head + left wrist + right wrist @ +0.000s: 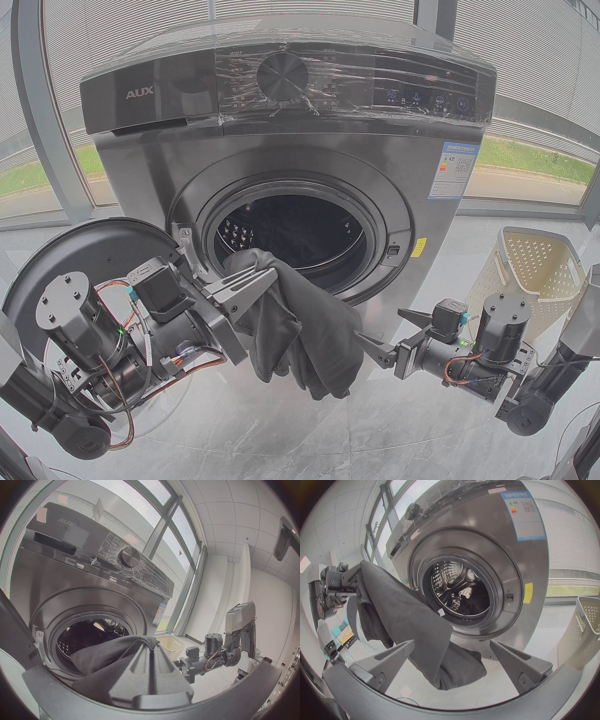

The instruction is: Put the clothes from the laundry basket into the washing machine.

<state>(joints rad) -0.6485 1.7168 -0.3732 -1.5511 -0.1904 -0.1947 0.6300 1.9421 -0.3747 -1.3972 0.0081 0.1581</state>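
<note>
Left hand (pixel 267 274) is pinching the top fold of a dark grey cloth (pixel 312 331), its fingers closing tight on the fabric, and I am holding it just in front of the lower left rim of the washer (pixel 156 162) opening. The cloth is hanging free from that grip, its top lying against the lip of the opening while the rest is draping down and to the right, ending above the floor (pixel 281 425) without touching it. Right hand (pixel 381 326) is sitting lower and to the right of the cloth, fingers spread wide and gripping nothing. From its wrist camera I am seeing the hanging fabric crossing in front of one finger and dropping into the gap between the two; I cannot tell whether the near fingertip is touching the cloth's edge. The washer door (pixel 94 250) is standing swung open on the left, behind my left arm. Inside the drum (pixel 450 573) I am making out dark clothes (pixel 475 600) lying at the bottom. The beige perforated basket (pixel 537 269) is standing on the floor to the right of the washer, just behind my right arm and well apart from the cloth.
</note>
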